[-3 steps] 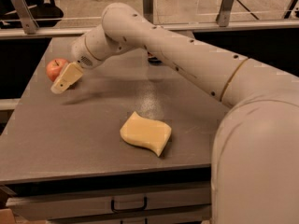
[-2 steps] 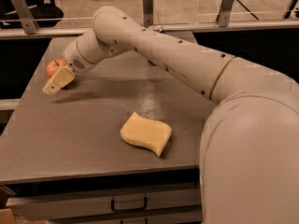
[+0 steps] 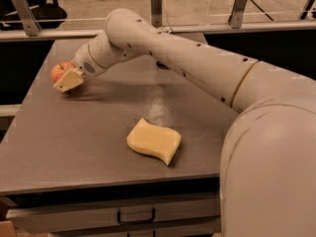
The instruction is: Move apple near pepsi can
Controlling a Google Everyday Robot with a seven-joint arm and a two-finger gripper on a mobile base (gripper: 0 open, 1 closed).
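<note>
The gripper (image 3: 68,80) has moved only a little. A second ago it sat at the near right side of the apple (image 3: 59,70). Then it slid left, toward the left edge of the desk (image 3: 74,147). Now it is back a bit to the right, in front of the apple. The arm (image 3: 197,68) swung along with it, and its big near part fills a bit more of the view.

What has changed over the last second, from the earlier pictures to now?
The claw shifted a little left in front of the apple, then back slightly right, and the arm swung with it. It now sits low, close against the apple's front. Whether it took hold cannot be seen. The apple and sponge stayed where they were.
</note>
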